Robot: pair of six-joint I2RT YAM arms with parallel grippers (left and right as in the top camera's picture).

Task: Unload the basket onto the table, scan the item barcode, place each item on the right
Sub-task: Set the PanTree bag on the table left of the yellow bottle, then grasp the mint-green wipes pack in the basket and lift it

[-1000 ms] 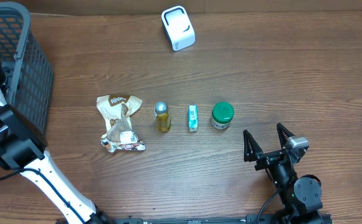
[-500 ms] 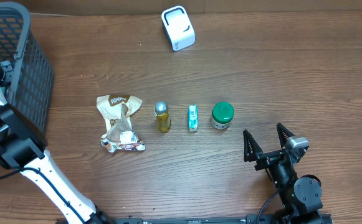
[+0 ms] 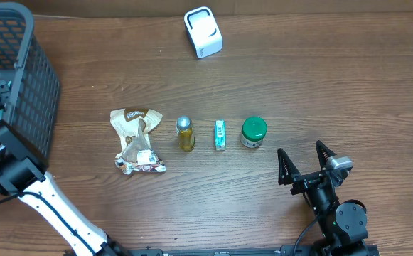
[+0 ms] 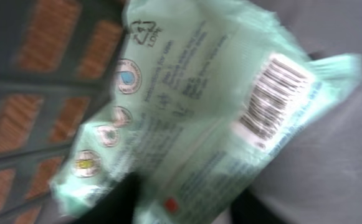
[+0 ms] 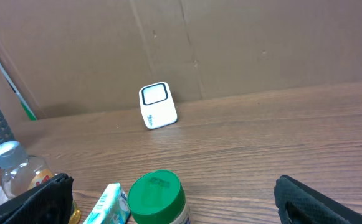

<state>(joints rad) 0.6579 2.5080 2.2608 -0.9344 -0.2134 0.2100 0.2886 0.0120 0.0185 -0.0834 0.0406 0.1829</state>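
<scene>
In the basket (image 3: pixel 28 71) the left gripper (image 4: pixel 187 206) has a finger either side of a mint packet (image 4: pixel 193 112) (barcode up, blurred), grip impossible to tell, while the right gripper (image 3: pixel 306 165) rests wide open, well apart from the scanner (image 3: pixel 203 32).

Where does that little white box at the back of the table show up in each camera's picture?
Overhead: the white box is at top centre, on the table's far side.
Left wrist: not in it; a pale green packet fills the picture.
Right wrist: left of centre, by the brown wall.
Shared landmark: the green-lidded jar, in the overhead and right wrist views only.
</scene>
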